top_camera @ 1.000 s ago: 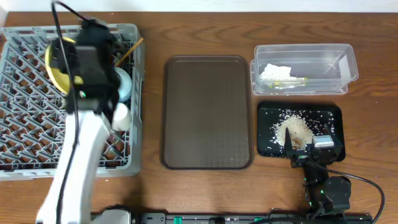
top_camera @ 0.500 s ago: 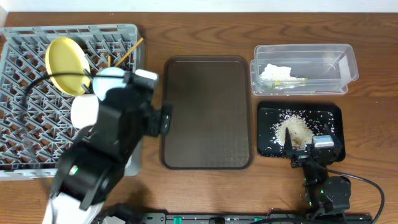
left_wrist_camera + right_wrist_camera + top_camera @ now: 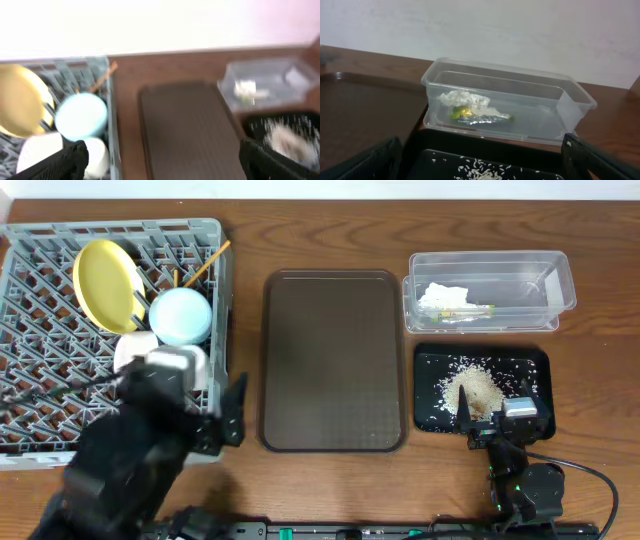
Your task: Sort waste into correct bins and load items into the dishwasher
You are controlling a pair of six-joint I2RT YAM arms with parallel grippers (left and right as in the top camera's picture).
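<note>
Yellow plate [image 3: 105, 285], light blue bowl [image 3: 180, 317] and chopsticks [image 3: 205, 265] are standing in the grey dish rack [image 3: 110, 225]; tissue [image 3: 445, 295] is lying in the clear tub [image 3: 490, 260]. Left gripper [image 3: 162, 160] and right gripper [image 3: 482, 165] are gaping, empty. Sorting seems finished: any lifting away should be avoiding the dishes.

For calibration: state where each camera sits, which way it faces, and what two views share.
Overhead: above the table, looking straight down; left arm lower left, right gripper by black tray.
Left wrist: over the dish rack, facing far wall; fingertips in bottom corners.
Right wrist: low, facing the clear tub; fingertips likewise.
Both wrist views share the tub.
</note>
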